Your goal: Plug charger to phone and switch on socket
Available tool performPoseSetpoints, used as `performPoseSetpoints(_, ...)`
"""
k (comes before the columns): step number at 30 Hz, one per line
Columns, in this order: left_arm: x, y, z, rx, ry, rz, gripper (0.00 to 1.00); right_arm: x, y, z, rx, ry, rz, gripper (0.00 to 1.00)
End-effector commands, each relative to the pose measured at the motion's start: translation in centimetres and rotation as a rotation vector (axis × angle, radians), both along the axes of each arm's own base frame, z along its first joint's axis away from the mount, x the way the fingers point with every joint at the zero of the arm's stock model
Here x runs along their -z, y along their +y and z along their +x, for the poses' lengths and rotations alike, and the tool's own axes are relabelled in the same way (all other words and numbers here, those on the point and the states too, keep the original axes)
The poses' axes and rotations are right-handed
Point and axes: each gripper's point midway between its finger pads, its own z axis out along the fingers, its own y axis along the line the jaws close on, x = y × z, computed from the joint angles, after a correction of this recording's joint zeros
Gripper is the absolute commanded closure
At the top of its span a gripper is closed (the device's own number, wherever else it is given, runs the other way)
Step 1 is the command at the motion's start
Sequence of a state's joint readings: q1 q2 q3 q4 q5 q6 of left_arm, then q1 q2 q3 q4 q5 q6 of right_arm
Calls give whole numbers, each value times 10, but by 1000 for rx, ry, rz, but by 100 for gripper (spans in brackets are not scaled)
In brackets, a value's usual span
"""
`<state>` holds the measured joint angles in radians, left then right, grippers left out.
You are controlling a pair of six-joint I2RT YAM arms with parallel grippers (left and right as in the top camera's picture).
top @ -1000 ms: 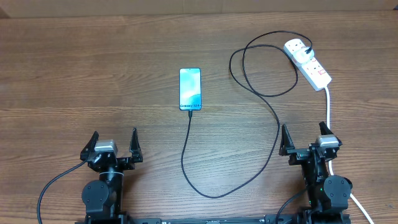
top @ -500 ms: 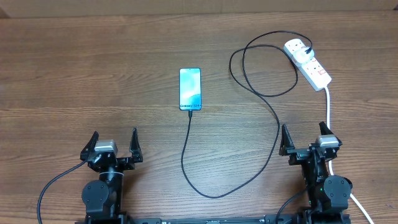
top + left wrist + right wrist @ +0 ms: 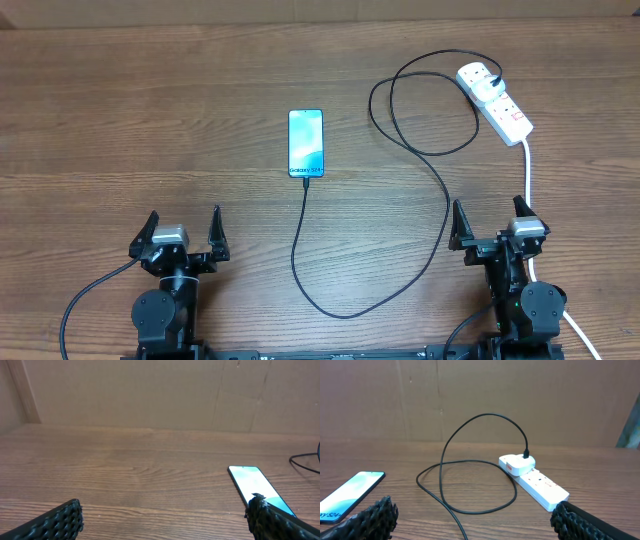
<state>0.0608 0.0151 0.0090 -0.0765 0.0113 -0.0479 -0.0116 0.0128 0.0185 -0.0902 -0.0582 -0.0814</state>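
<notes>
The phone lies face up mid-table with a bright blue screen; it also shows in the left wrist view and the right wrist view. The black charger cable runs from the phone's near end, loops across the table and ends in a plug on the white socket strip, seen too in the right wrist view. My left gripper is open and empty near the front edge. My right gripper is open and empty, below the socket.
The thick white cord runs from the socket strip toward my right arm. A brown cardboard wall stands behind the wooden table.
</notes>
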Motion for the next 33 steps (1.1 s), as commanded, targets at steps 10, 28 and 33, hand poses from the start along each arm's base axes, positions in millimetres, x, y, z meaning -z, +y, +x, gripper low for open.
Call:
performPoseSetpoints(10, 0, 1, 0, -3, -4, 23, 0, 1, -1, 0, 8, -6, 6, 0)
performPoseSetpoints(28, 0, 1, 0, -3, -4, 23, 0, 1, 18, -1, -68, -5, 6, 0)
performPoseSetpoints(33, 0, 1, 0, -3, -4, 23, 0, 1, 17, -1, -67, -5, 7, 0)
